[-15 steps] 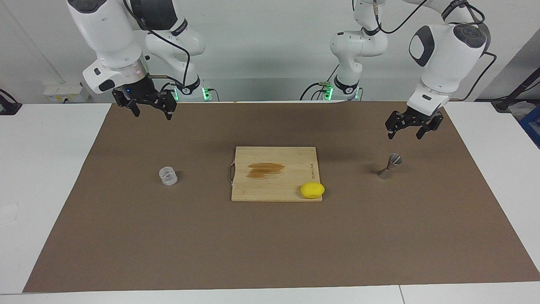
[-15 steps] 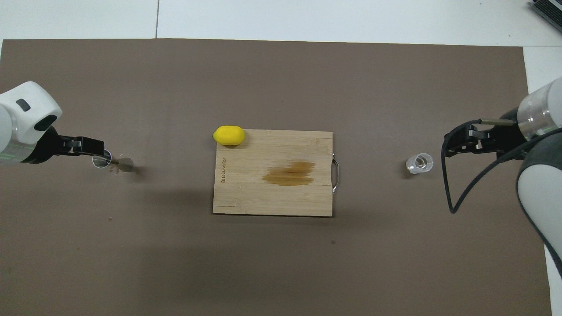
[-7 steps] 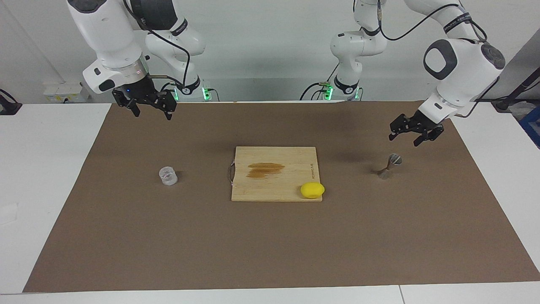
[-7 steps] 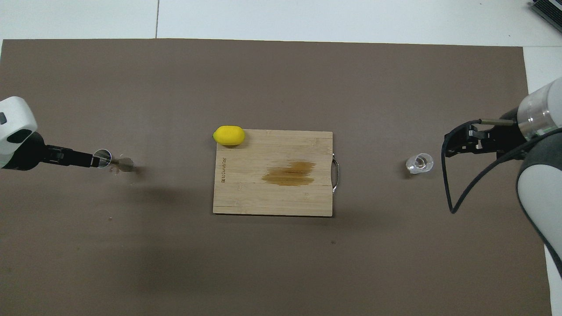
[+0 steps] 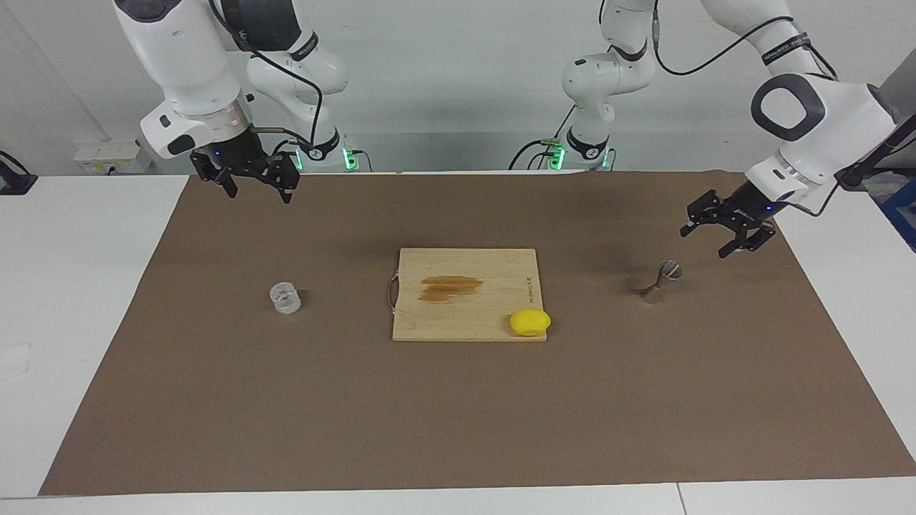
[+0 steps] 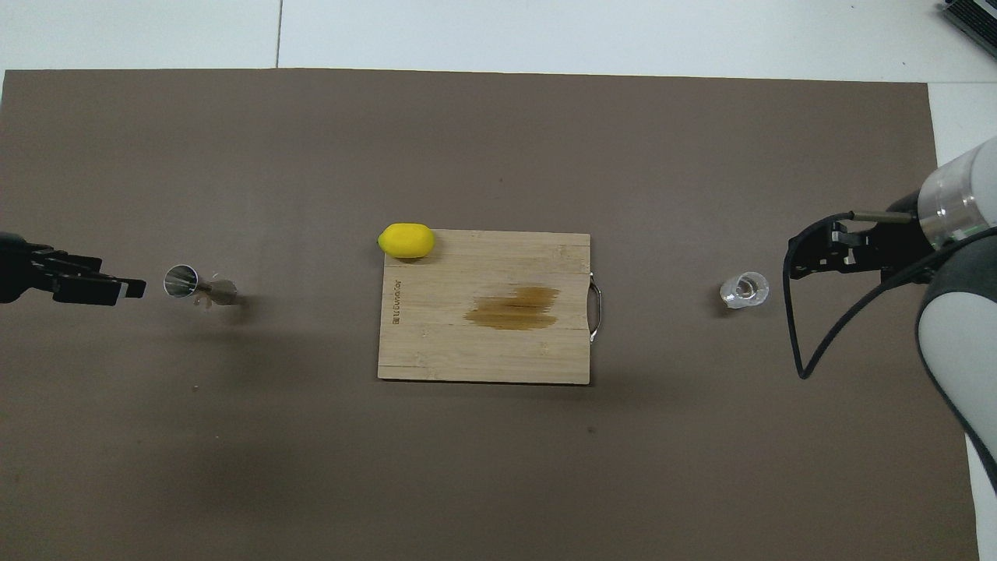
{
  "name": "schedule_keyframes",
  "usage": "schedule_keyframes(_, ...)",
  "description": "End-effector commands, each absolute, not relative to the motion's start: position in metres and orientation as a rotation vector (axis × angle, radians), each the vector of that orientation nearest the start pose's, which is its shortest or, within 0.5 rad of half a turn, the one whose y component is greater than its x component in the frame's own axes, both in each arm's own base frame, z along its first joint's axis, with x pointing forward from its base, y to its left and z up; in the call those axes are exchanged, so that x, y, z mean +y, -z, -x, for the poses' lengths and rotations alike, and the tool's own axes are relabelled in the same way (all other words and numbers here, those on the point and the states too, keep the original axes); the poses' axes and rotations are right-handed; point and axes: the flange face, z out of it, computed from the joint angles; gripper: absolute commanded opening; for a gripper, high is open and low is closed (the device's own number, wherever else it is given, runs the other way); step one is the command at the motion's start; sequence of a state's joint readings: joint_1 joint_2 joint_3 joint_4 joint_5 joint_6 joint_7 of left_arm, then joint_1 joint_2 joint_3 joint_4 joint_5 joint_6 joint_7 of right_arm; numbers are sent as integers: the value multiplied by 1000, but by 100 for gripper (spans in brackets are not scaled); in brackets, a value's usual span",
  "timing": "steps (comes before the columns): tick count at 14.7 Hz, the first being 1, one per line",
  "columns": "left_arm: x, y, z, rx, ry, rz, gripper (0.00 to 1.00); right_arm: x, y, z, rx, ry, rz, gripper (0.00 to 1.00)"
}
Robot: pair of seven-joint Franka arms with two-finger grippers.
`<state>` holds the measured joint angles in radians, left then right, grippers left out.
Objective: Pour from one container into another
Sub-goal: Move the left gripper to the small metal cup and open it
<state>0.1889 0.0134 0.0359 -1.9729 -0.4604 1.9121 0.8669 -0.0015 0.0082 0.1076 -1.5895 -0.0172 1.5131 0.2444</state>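
The clear glass cup [image 5: 285, 298] [image 6: 744, 289] stands upright on the brown mat toward the right arm's end of the table. The silvery hourglass jigger [image 5: 662, 281] [image 6: 195, 286] stands on the mat toward the left arm's end. My left gripper [image 5: 705, 241] [image 6: 128, 289] hangs open and tilted over the mat, just off the jigger toward the left arm's end, holding nothing. My right gripper [image 5: 259, 192] [image 6: 794, 262] waits open and empty, high over the mat, apart from the cup.
A wooden cutting board [image 5: 465, 315] [image 6: 483, 351] with a brown stain lies mid-table between cup and jigger. A yellow lemon [image 5: 529, 322] [image 6: 406, 240] sits on its corner toward the left arm's end, farther from the robots. The brown mat [image 5: 458, 415] covers most of the white table.
My left gripper has drawn back from over the jigger toward the left arm's end of the table and tilted. The right arm, cup and jigger have not moved.
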Motion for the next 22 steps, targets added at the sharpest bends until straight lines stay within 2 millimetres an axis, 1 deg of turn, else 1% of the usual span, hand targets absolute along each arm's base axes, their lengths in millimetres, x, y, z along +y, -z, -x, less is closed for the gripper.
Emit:
schedule_keyframes(1,110,-445,-559,1067,489,3425,100,52,-607,-542,200,-102,3169,100)
schedule_keyframes(4,128,-415,-561,1349,680,3381,100,52,-607,-542,200,-104,3169,100)
schedule_keyframes(5,135,-402,-563,1414,763,3405,100,52,-607,-542,200,-104,3169,100)
schedule_keyframes(6,133,-390,-567,1535,859,3423,100,52,-607,-542,200,-104,3169,100)
schedule_keyframes(7,141,-379,-568,1638,985,3386,100,52,-607,-542,200,-104,3169,100)
schedule_keyframes(8,149,-372,-568,1724,1102,3311,100,52,-607,-542,200,-104,3169,100)
schedule_keyframes(9,154,-365,-567,1775,1189,3272,100,52,-607,-542,200,-104,3169,100)
schedule_keyframes(10,159,-355,-562,1801,1251,3288,100,52,-607,-542,200,-104,3169,100)
schedule_keyframes(11,155,-351,-559,1867,1308,3272,100,52,-607,-542,200,-104,3169,100)
schedule_keyframes(12,153,-349,-558,1942,1409,3189,100,52,-607,-542,200,-104,3169,100)
schedule_keyframes(13,151,-347,-559,2019,1535,3050,100,52,-607,-542,200,-104,3169,100)
schedule_keyframes(14,150,-342,-557,2056,1636,2960,100,52,-607,-542,200,-104,3169,100)
schedule_keyframes(15,152,-335,-551,2062,1720,2921,100,52,-607,-542,200,-104,3169,100)
schedule_keyframes(16,150,-319,-547,2123,1828,2870,100,52,-607,-542,200,-104,3169,100)
schedule_keyframes(17,148,-294,-546,2168,1975,2773,100,52,-607,-542,200,-104,3169,100)
schedule_keyframes(18,150,-284,-544,2190,2032,2707,100,52,-607,-542,200,-102,3169,100)
schedule_keyframes(19,151,-281,-542,2207,2053,2683,100,52,-607,-542,200,-104,3169,100)
schedule_keyframes(20,148,-277,-539,2245,2099,2659,100,52,-607,-542,200,-104,3169,100)
schedule_keyframes(22,144,-268,-536,2303,2192,2568,100,52,-608,-542,200,-102,3169,100)
